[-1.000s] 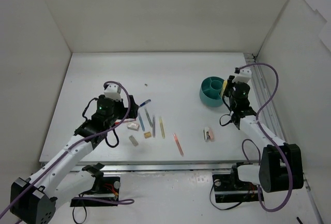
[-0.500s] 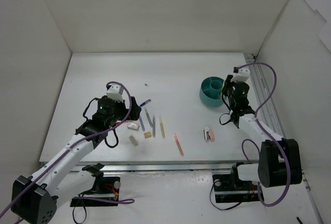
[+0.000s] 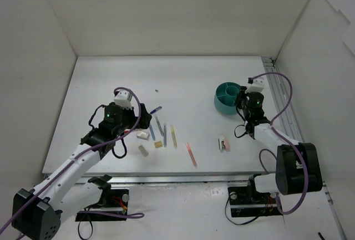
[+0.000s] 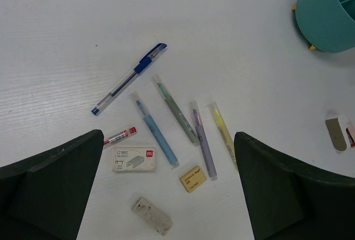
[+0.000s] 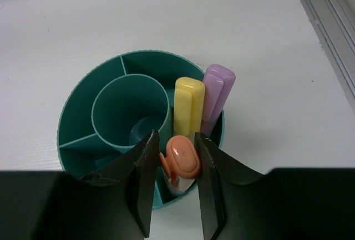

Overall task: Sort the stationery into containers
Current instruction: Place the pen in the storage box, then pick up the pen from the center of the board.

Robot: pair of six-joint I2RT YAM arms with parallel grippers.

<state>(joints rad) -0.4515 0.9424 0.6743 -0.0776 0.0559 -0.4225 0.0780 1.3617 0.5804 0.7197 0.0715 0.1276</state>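
Observation:
The teal container (image 5: 83, 85) (image 3: 226, 99) stands at the right. A yellow marker (image 5: 188, 107) and a purple marker (image 5: 217, 87) stand in one of its outer compartments. My right gripper (image 5: 176, 140) (image 3: 243, 99) is over its near rim, opening around an orange marker (image 5: 183, 158) that stands upright in the same compartment. My left gripper (image 4: 169, 137) (image 3: 143, 119) hovers open above the loose stationery: a blue pen (image 4: 130, 79), light blue (image 4: 157, 132), grey-green (image 4: 176, 108), purple (image 4: 202, 140) and yellow (image 4: 223, 134) markers, a tan eraser (image 4: 192, 178) and a white eraser (image 4: 151, 215).
A white staple box (image 4: 133, 158) and a red-capped lead tube (image 4: 120, 136) lie among the markers. A thin red pen (image 3: 191, 154) and a small eraser (image 3: 223, 143) lie nearer the middle. White walls enclose the table; a metal rail (image 3: 280, 101) runs along its right edge.
My right gripper has moved a little left and forward over the container, with the orange marker lowered into it. The left gripper has barely moved, still open.

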